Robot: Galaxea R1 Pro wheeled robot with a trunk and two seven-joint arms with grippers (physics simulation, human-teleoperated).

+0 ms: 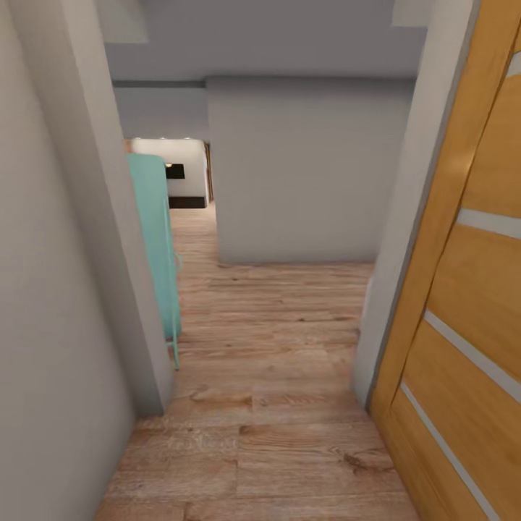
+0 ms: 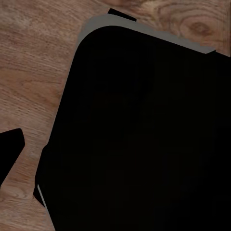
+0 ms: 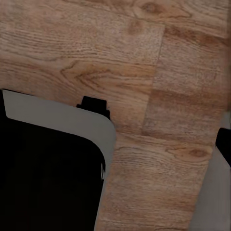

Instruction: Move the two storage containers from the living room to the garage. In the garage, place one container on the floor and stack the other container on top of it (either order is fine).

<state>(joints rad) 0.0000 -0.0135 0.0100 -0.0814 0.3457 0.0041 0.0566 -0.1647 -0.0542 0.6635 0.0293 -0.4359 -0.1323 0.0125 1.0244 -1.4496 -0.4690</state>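
Zero storage containers are in sight: the head view looks down a corridor with a wood plank floor (image 1: pixel 275 405), one light-wood door (image 1: pixel 470 304) with frosted strips at the right, one turquoise panel (image 1: pixel 155 239) leaning at the left wall, and a distant room beyond. Both wrist views look down on planks and the robot's dark base (image 2: pixel 144 144); whether either arm's fingers are open or closed cannot be told. With no containers in view, their weight, stiffness and best grip cannot be told.

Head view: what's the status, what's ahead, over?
Grippers' state can't be told. No containers seen. Wood plank floor ahead, open wooden door right, teal furniture left, narrow passage.
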